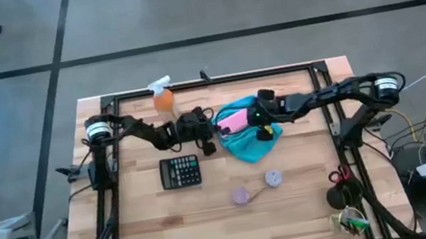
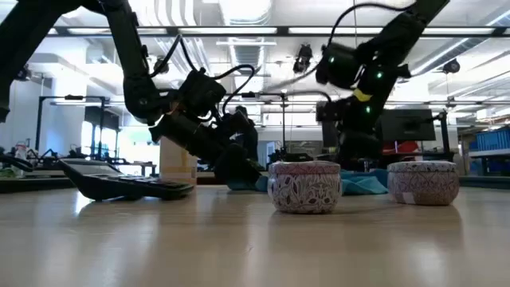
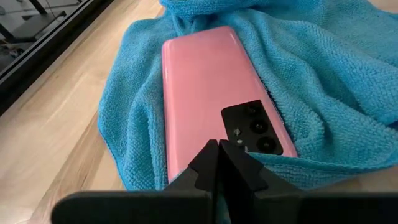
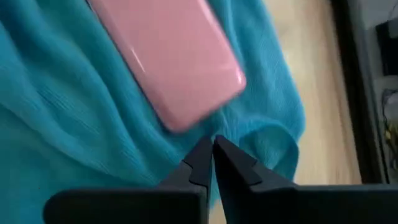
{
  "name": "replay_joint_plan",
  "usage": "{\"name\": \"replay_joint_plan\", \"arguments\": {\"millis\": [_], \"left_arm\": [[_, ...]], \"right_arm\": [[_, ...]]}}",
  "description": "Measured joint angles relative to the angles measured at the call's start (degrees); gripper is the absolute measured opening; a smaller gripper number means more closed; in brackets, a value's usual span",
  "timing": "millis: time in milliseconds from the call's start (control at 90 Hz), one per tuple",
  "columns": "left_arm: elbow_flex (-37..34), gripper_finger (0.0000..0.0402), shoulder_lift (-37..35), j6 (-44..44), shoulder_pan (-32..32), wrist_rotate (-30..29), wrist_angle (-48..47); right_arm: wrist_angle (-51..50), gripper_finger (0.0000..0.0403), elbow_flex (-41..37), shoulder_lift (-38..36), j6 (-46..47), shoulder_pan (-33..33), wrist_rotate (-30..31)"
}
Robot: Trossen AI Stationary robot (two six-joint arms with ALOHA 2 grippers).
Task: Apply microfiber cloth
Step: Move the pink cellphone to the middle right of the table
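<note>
Microfiber cloth (image 1: 247, 141) lies crumpled at the table's (image 1: 144, 225) centre, a pink phone (image 1: 233, 120) resting on top of it. Left gripper (image 3: 219, 163), fingers together, sits at the phone's camera end. Right gripper (image 4: 213, 157), fingers together, hovers over the cloth just beside the phone's other end.

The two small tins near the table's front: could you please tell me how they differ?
In the high view, the left tin has a purple lid and lies nearer the front edge; the right tin has a paler, greyish lid and sits closer to the microfiber cloth. Both are round, lidded and patterned.
</note>
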Motion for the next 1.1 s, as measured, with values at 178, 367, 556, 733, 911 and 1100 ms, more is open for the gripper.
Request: {"name": "replay_joint_plan", "arguments": {"millis": [178,367,556,733,911,1100], "left_arm": [[0.0,0.0000,0.0,0.0,0.0,0.0,0.0],[0.0,0.0000,0.0,0.0,0.0,0.0,0.0],[-0.1,0.0000,0.0,0.2,0.0,0.0,0.0],[-0.1,0.0000,0.0,0.2,0.0,0.0,0.0],[-0.1,0.0000,0.0,0.2,0.0,0.0,0.0],[-0.1,0.0000,0.0,0.2,0.0,-0.1,0.0]], "right_arm": [[0.1,0.0064,2.4,4.3,-3.5,-0.4,-1.4],[-0.1,0.0118,5.9,8.3,-7.9,-0.3,0.4],[-2.3,0.0142,8.0,10.4,-15.0,0.0,5.8],[-10.0,0.0149,10.6,10.5,-16.2,-0.2,12.9],[-8.7,0.0141,10.9,10.4,-14.7,0.0,7.9],[-8.1,0.0121,10.8,14.0,-17.5,2.0,8.3]]}}
